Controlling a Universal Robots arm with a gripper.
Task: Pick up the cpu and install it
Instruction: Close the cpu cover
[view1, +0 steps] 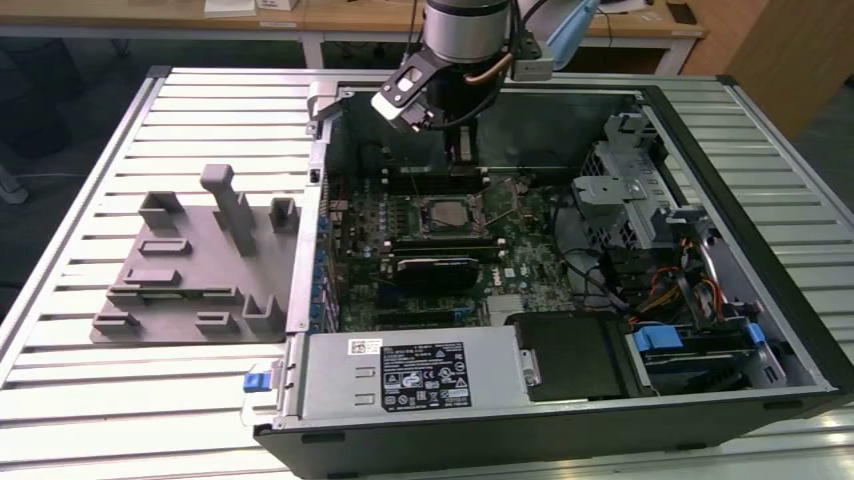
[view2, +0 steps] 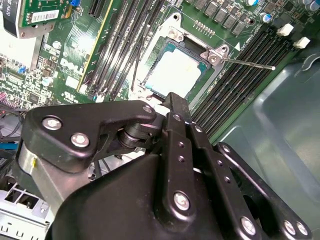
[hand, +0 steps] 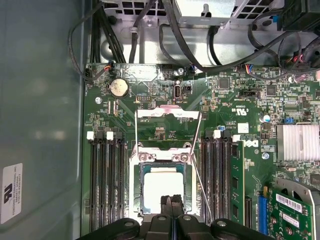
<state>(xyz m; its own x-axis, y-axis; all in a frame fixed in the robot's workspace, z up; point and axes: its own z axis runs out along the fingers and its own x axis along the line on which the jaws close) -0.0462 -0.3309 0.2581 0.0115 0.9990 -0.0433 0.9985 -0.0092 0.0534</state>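
Close above the motherboard (hand: 235, 100), inside the open computer case (view1: 534, 445), the fingers (hand: 166, 215) are pressed together with nothing visible between them, their tips over one edge of the cpu (hand: 162, 187); the cpu lies flat in its socket (hand: 136, 175), silver top up, the hinged load plate (hand: 167, 114) beyond it standing open and the thin lever (view2: 247, 62) unlatched. Pressing off-centre could, I judge, tilt the chip and bend socket contacts; sideways drift could snag the lever or rake the memory slots (hand: 106, 185) flanking the socket.
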